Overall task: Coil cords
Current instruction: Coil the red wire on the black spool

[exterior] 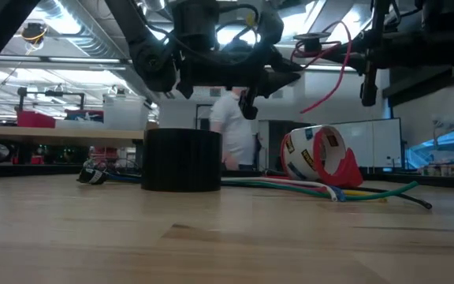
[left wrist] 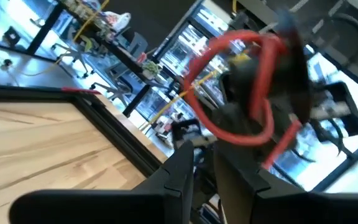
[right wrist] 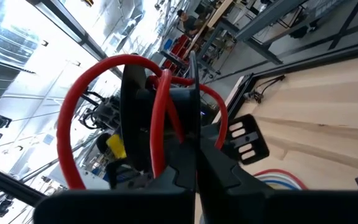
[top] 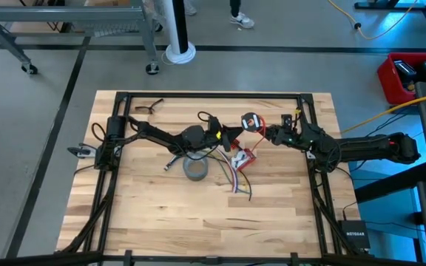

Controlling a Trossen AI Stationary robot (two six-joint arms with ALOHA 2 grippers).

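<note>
High view: your two arms meet above the upper centre of the wooden table. The right gripper is clenched on the rim of a black spool of red wire, whose loops hang in the air between the grippers. The left gripper sits just beside those loops; you cannot tell whether it grips them. Below, the grey tape roll and a tape dispenser lie mid-frame, with a bundle of coloured cords trailing toward lower centre. The lower half of the table gives you open room; black frame rails bound the edges. Glasses lie at upper left. Low view: a person stands behind, partly hidden.
</note>
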